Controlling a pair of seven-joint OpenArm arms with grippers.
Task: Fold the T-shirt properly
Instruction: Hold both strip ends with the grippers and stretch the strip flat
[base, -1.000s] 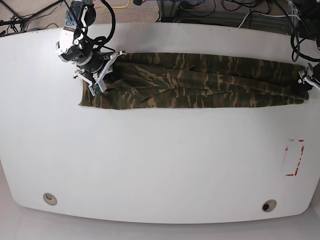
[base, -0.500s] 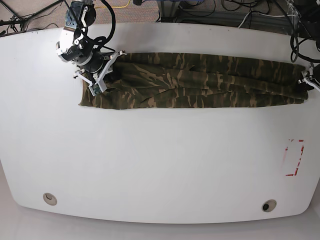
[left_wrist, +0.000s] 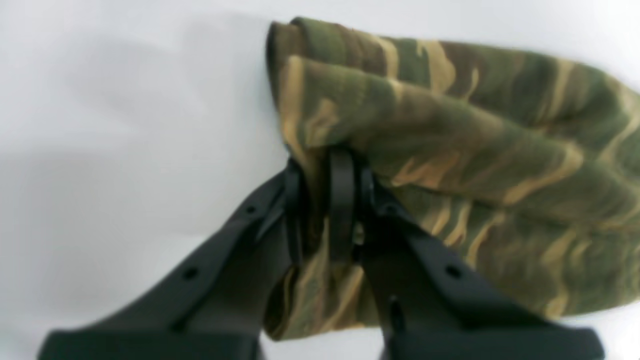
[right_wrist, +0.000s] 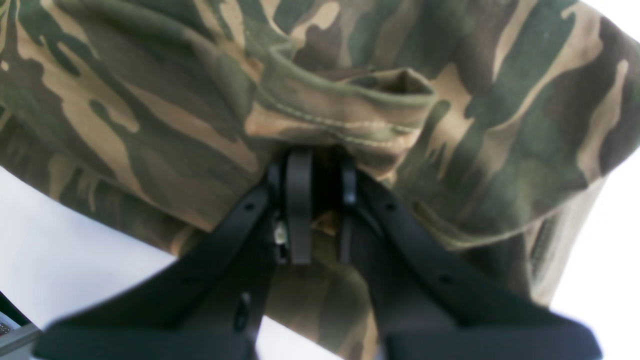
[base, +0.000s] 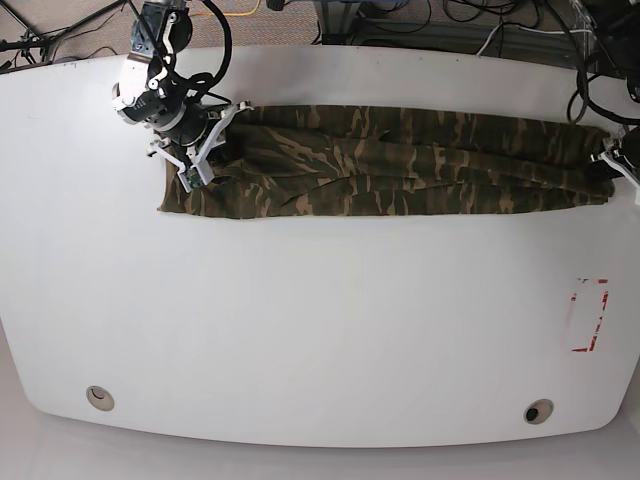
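The camouflage T-shirt (base: 390, 162) lies folded into a long strip across the far half of the white table (base: 300, 320). At the strip's right end, my left gripper (base: 612, 163) is shut on the cloth; the left wrist view shows its black fingers (left_wrist: 342, 200) pinching a bunched fold of the T-shirt (left_wrist: 450, 150). My right gripper (base: 200, 160) holds the left end. Seen from the right wrist, the right gripper (right_wrist: 320, 210) is shut on a stitched hem of the T-shirt (right_wrist: 340, 110), which hangs slightly above the table.
A red-outlined rectangle mark (base: 588, 315) sits on the table near the right edge. Two round holes (base: 99, 398) (base: 538, 411) lie near the front edge. Cables (base: 470, 30) run behind the far edge.
My left gripper has shut on the shirt's right end. The right gripper and the left end of the shirt have stayed put.
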